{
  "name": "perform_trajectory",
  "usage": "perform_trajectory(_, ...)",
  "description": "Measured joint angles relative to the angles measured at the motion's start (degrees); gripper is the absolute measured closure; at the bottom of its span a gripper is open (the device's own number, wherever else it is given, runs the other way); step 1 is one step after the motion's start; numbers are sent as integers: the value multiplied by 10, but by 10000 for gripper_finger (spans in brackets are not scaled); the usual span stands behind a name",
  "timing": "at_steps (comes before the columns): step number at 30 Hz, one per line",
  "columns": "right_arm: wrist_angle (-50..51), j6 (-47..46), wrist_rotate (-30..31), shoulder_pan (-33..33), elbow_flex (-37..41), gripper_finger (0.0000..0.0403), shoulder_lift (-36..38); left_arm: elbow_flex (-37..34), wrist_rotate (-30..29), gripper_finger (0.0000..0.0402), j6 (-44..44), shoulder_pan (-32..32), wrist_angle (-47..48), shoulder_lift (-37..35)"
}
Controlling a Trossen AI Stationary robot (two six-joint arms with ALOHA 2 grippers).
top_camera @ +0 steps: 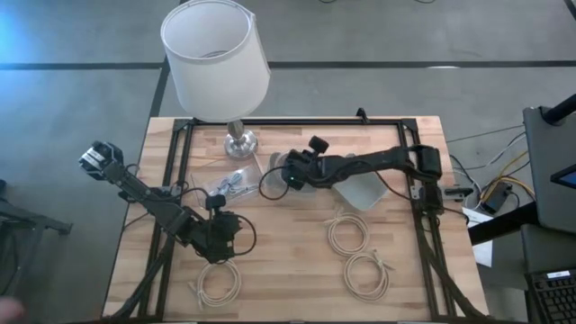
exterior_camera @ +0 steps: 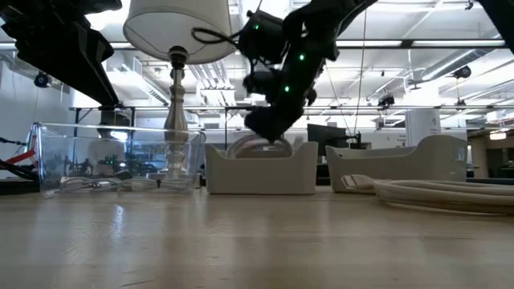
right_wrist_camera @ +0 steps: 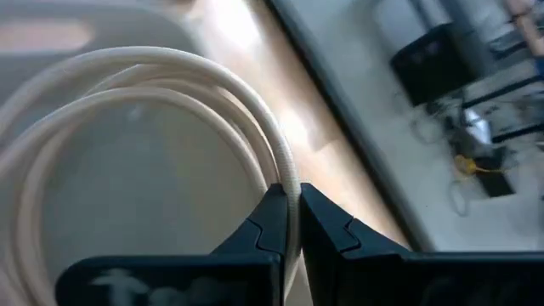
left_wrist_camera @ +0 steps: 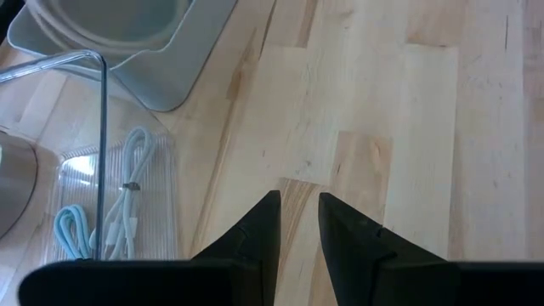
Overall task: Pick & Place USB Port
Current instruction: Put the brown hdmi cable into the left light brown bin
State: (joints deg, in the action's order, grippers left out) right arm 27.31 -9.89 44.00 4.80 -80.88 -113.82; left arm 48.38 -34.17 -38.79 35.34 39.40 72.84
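the right gripper (right_wrist_camera: pixel 289 212) pinches the white cable (right_wrist_camera: pixel 212 85) over the grey bin (exterior_camera: pixel 261 172). it looks light and floppy; hold one strand. the left gripper (left_wrist_camera: pixel 297 221), jaws slightly apart, holds nothing.

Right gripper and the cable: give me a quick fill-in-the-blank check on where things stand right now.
1. The right gripper is shut on a coiled ____ cable.
2. It holds that cable over a grey ____.
3. The left gripper holds ____, its fingers slightly apart over bare wood.
4. In the high view, ____ cable coils lie loose on the table.

Missing words: white; bin; nothing; three
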Motion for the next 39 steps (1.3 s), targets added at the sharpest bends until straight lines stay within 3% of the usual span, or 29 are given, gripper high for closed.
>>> perform_trajectory(8, -3, 13, -5, 1, -1, 360, -34, 0, 0, 316, 0, 0, 0, 0)
perform_trajectory(22, -5, 12, -6, -1, -14, 282, -26, 0, 0, 316, -6, 0, 0, 0)
perform_trajectory(30, -3, 32, -8, -13, -24, 262, -6, 0, 3, 316, -7, 0, 0, 0)
perform_trajectory(39, 14, 10, -44, -54, -24, 276, 60, -18, 103, 316, 2, 9, -69, 0)
